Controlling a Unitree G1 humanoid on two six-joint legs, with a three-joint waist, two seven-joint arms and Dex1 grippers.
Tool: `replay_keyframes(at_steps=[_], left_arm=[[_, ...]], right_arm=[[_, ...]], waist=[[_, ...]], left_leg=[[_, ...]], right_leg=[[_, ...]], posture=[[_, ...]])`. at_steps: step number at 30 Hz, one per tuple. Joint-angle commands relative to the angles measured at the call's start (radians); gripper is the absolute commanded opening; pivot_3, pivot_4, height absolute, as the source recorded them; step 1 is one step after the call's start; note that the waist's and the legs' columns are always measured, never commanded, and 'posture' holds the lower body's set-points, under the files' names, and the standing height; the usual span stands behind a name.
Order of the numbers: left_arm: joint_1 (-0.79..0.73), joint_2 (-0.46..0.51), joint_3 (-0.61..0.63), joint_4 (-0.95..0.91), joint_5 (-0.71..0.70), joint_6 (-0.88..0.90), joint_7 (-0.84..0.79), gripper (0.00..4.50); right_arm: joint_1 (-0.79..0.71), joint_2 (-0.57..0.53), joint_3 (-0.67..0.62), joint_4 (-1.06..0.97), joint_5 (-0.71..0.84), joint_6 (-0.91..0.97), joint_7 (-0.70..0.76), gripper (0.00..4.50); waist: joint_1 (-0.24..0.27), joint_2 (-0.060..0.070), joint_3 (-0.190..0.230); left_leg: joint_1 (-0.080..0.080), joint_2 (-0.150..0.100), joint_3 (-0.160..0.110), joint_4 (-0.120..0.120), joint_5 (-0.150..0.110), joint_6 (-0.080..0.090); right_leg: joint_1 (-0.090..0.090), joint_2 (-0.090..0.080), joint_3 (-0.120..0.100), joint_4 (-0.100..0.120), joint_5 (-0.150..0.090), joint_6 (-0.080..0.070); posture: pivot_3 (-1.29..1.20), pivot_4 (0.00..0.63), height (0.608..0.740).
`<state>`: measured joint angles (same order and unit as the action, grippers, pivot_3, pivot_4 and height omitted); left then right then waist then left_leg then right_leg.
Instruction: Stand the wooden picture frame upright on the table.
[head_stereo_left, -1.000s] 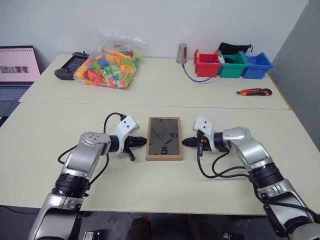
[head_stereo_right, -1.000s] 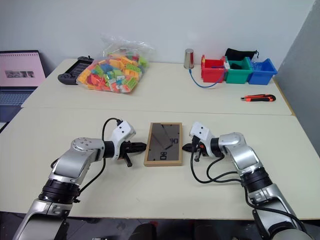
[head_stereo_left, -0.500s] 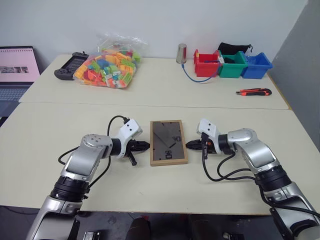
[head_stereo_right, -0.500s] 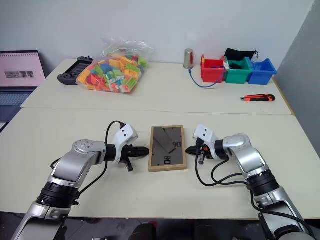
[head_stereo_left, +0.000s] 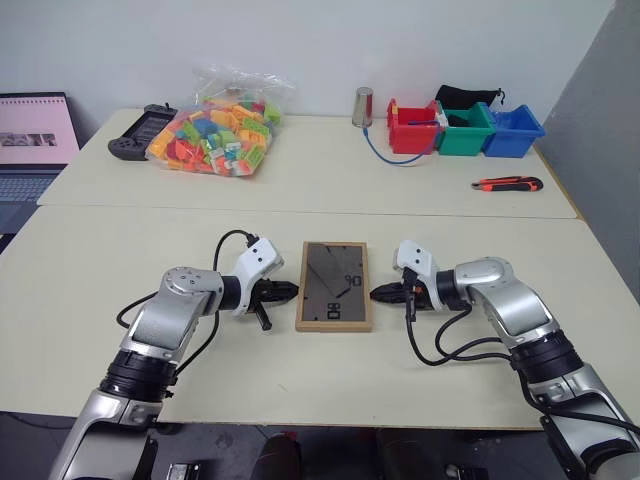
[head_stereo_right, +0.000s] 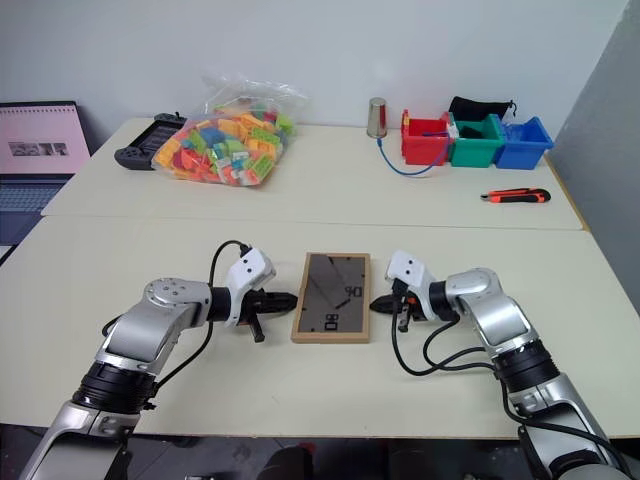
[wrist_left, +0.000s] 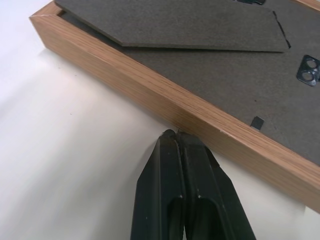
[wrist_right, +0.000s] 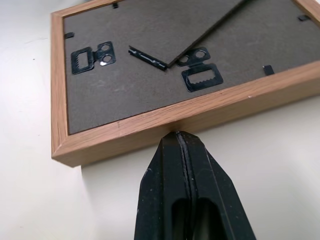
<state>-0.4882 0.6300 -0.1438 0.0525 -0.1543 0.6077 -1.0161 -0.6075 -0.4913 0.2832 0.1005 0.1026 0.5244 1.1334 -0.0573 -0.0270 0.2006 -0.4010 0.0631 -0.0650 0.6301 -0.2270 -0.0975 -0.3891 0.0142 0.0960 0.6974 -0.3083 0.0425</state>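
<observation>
The wooden picture frame lies flat on the table, near the front middle. Its dark grey-brown back faces up, with the stand flap folded down and metal hangers showing. My left gripper is shut, and its tips rest against the frame's left long edge. From the other side my right gripper is also shut, tips against the right long edge. Neither gripper holds anything; the frame sits squeezed between the two pairs of closed tips.
At the back stand a bag of coloured bricks, a game controller, a metal cup and red, green and blue bins. A utility knife lies at the right. A laptop is at the far left.
The frame has slid a little toward the near edge and to the right, turning slightly and straightening again. Both shut grippers have stayed against its sides.
</observation>
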Motion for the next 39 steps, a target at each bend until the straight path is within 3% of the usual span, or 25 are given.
replay_keyframes(at_steps=[1,8,15,19,22,26,32,37,39], left_arm=[[-0.018,0.0,-0.015,-0.016,-0.003,-0.028,-0.008,0.04],[-0.031,0.066,0.094,0.037,-0.08,-0.017,-0.05,0.04],[-0.09,0.138,0.202,0.122,-0.299,0.339,-0.15,1.37],[-0.142,0.16,0.169,0.189,-0.361,0.557,-0.173,2.28],[-0.241,0.091,0.205,0.318,-0.377,0.634,-0.104,3.12],[-0.314,0.065,0.145,0.42,-0.384,0.743,-0.117,3.94],[-0.375,0.063,0.068,0.491,-0.372,0.784,-0.146,3.94],[-0.35,0.054,0.066,0.467,-0.352,0.636,-0.161,3.94],[-0.342,0.059,0.056,0.454,-0.369,0.644,-0.186,4.28]], right_arm=[[-0.008,0.012,0.007,-0.057,0.032,-0.008,0.01,0.0],[-0.018,-0.062,-0.01,-0.009,0.015,-0.055,0.048,0.0],[-0.069,-0.089,0.0,0.104,-0.011,-0.152,0.07,0.0],[-0.105,-0.053,0.002,0.164,-0.017,-0.188,0.047,0.0],[-0.112,-0.04,0.004,0.183,-0.028,-0.209,0.027,0.0],[-0.109,-0.029,0.004,0.181,-0.03,-0.209,0.017,0.0],[-0.108,-0.03,-0.006,0.177,-0.034,-0.204,0.014,0.0],[-0.103,-0.038,-0.013,0.173,-0.036,-0.2,0.011,0.0],[-0.099,-0.04,-0.014,0.167,-0.034,-0.197,0.01,0.0]], waist=[[0.0,0.0,0.0],[0.0,0.0,0.0],[-0.002,0.0,0.0],[-0.008,0.0,0.0],[-0.004,0.0,0.0],[-0.001,0.0,0.0],[-0.006,0.0,0.0],[-0.005,0.0,0.0],[-0.005,0.0,0.0]], left_leg=[[0.0,0.0,0.0,0.0,0.0,0.0],[0.0,0.0,0.0,0.0,0.0,0.0],[0.0,0.0,0.0,0.0,0.0,0.0],[0.0,0.0,-0.001,0.0,0.0,0.0],[0.0,0.0,-0.001,0.0,0.0,0.0],[-0.001,0.0,-0.002,0.0,0.0,0.0],[0.0,0.0,-0.002,0.0,0.0,0.0],[0.0,0.0,-0.002,0.0,0.0,-0.001],[0.0,0.0,-0.002,0.0,0.0,-0.001]], right_leg=[[0.0,0.0,0.0,0.0,0.0,0.0],[0.0,0.0,0.0,0.0,0.0,0.0],[0.0,0.0,0.0,0.0,0.0,0.0],[0.0,0.001,-0.001,0.0,0.0,0.0],[0.0,0.0,-0.002,0.0,0.0,0.0],[0.0,0.0,-0.003,0.0,0.0,0.0],[0.0,0.0,-0.003,0.001,0.0,0.0],[0.0,0.0,-0.003,0.001,0.0,0.0],[0.0,0.0,-0.003,0.001,0.0,0.0]], posture=[[0.0,0.15,0.74],[0.0,0.15,0.74],[0.0,0.15,0.74],[0.0,0.15,0.74],[0.0,0.15,0.74],[0.0,0.15,0.74],[0.0,0.15,0.74],[0.0,0.15,0.74],[0.0,0.15,0.74]])
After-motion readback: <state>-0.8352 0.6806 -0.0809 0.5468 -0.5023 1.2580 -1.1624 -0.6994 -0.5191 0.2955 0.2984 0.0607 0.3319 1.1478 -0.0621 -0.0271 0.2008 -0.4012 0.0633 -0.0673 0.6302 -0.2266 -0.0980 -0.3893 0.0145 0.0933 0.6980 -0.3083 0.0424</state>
